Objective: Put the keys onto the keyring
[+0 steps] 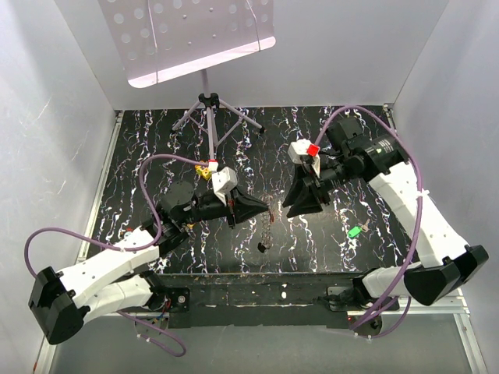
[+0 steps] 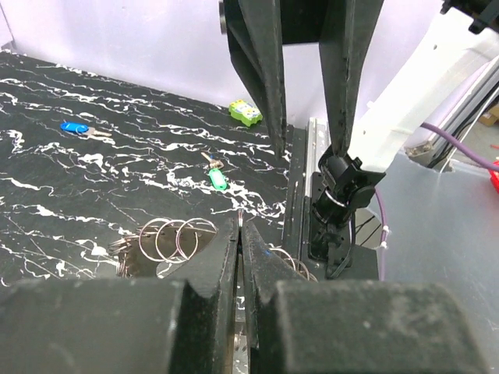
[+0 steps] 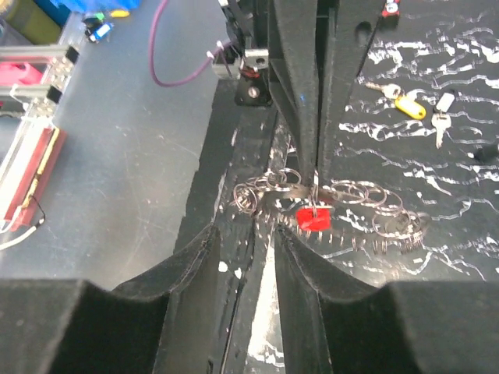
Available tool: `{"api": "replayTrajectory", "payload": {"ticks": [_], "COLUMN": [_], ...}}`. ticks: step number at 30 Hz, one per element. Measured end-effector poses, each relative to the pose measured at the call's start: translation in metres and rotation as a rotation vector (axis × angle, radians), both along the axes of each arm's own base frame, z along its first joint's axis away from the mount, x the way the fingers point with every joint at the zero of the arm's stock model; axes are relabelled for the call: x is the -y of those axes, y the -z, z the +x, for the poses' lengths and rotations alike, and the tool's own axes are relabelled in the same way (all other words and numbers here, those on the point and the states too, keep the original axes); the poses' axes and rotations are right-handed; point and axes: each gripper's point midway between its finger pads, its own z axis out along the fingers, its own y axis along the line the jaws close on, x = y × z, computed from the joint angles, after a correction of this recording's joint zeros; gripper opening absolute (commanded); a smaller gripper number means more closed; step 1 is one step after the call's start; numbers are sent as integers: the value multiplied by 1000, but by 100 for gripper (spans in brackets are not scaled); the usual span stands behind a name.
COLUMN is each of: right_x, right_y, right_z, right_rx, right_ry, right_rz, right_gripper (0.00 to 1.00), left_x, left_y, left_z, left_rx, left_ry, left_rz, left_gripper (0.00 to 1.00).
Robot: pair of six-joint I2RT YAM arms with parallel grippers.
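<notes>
left gripper [image 2: 240,227] is pinching the keyring [image 3: 351,193], red key [image 3: 313,218] dangling under it; right gripper [image 3: 265,241] is hovering spread just beside. green key [image 2: 217,179], blue key [image 2: 76,127] lying well apart.

Narrow gap between left hand [image 1: 263,209], right hand [image 1: 291,206]; tripod [image 1: 205,100] behind.

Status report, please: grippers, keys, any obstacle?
Left gripper shut on silver wire keyring, red-headed key hanging. Right gripper open. Green-headed key loose on black marbled table. Nothing blocking.
</notes>
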Motion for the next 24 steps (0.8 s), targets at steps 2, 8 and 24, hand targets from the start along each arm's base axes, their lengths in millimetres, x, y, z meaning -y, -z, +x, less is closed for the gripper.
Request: {"api": "replayTrajectory", "payload": {"ticks": [2,8,24], "right_x": [-1,-10,-25], "right_y": [2,1,4], "right_z": [-5,4,16], "right_rx": [-14,-39,-184], "right_ry": [-9,13,72], "right_rz": [28,64,87], "right_gripper": [41,41,36], "left_x": [-2,-8,-17], "left_y": [-3,-11,-49], "left_z": [-1,-1,3], "left_rx": [0,-24,-49], "left_ry": [-10,-42,-82], "left_rz": [-38,-181,-407], "left_gripper": [0,0,0]}}
